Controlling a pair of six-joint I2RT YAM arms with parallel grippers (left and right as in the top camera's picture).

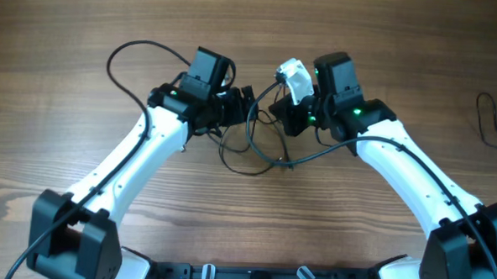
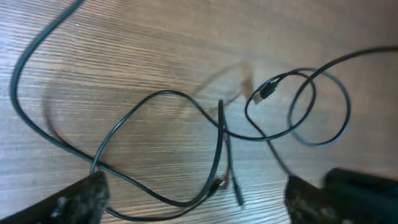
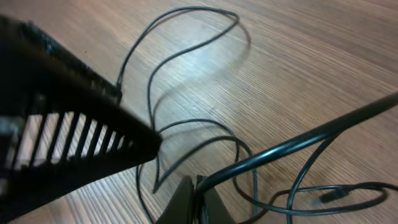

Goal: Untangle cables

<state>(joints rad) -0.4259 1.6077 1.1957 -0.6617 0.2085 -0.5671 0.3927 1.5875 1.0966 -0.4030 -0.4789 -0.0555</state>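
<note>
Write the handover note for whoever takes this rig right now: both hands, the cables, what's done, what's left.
Left hand: open, well above the tangle, gripping nothing.
Right hand: shut, pinching one strand of the cables.
Cables: crossing loops on the table between the two arms; one plug end lies free on the wood.
Done: one strand gripped, nothing more; the loops cross one another.
Left: draw the strands apart and lay each cable on its own.
</note>
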